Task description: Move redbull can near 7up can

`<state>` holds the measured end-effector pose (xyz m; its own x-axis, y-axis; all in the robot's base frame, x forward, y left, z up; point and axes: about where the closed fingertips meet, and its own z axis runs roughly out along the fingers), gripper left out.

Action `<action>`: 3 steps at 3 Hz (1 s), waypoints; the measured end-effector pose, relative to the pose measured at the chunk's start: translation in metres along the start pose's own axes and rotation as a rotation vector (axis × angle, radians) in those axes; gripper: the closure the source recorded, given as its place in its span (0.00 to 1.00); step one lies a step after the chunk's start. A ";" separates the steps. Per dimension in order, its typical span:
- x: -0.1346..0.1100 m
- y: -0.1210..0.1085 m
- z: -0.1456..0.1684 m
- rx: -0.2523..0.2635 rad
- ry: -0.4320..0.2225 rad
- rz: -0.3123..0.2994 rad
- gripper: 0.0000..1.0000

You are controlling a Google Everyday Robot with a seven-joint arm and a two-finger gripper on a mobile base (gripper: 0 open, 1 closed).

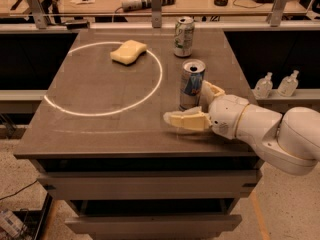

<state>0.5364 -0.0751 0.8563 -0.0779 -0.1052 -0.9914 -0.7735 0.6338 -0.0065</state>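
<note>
Dark tabletop (100,134) held the redbull can (192,84) upright, apart from the 7up can (184,36). The gripper (186,103) straddled it, spread wide, seemingly not yet touching. Grasping and moving remained.

Dark bench (95,134) with a white circle (153,90) marked on its top and drawers (150,186) below, standing on a pale speckled floor (22,166); the gripper (187,104) sits over the bench's right front part, fingers apart. Behind runs a light wooden table (200,3) with metal posts (156,5). Two clear bottles (263,85) stand on a low ledge (295,96) at right.
</note>
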 end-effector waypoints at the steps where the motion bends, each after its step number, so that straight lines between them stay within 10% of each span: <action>1: -0.003 -0.001 0.006 -0.021 -0.018 -0.006 0.41; 3: -0.028 -0.010 0.018 -0.027 -0.014 -0.059 0.88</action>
<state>0.5574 -0.0650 0.8822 -0.0229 -0.1306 -0.9912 -0.7934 0.6055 -0.0615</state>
